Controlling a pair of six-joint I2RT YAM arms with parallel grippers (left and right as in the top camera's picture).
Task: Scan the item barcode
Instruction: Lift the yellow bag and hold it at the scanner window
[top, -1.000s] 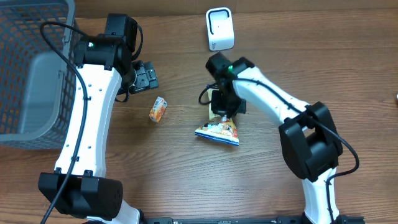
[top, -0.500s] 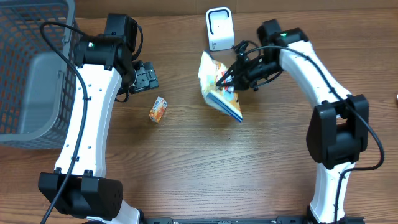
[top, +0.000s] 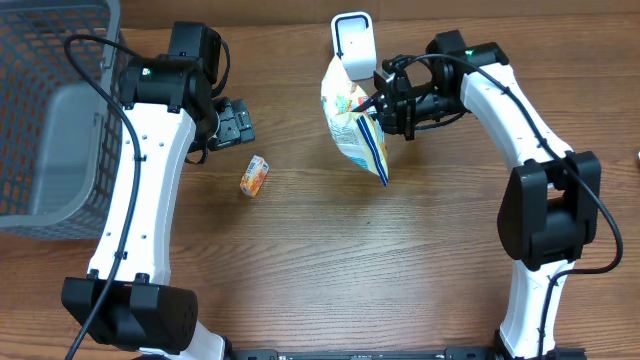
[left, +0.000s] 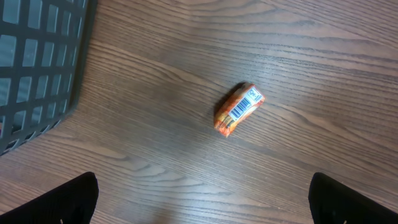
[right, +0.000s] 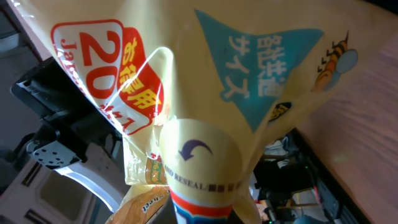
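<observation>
Lifted off the table a second ago, the snack bag (top: 355, 125) has been carried toward the far side and is now hung just at the near edge of the white scanner (top: 353, 45). It is gripped at one edge by the clenched right gripper (top: 380, 105). The bag is seen as pale yellow film with orange print and a blue edge. In the right wrist view a red "20" with Japanese characters, a blue triangle reading "サイズ", a small bee and a round sticker marked "RESEAL" can be read. To the left, a small orange packet (top: 254, 175) is laid on the table (top: 300, 280), barcode up. The left gripper (top: 235, 125) is spread wide near it, holding nothing. A grey basket (top: 40, 120) is stood at far left.
</observation>
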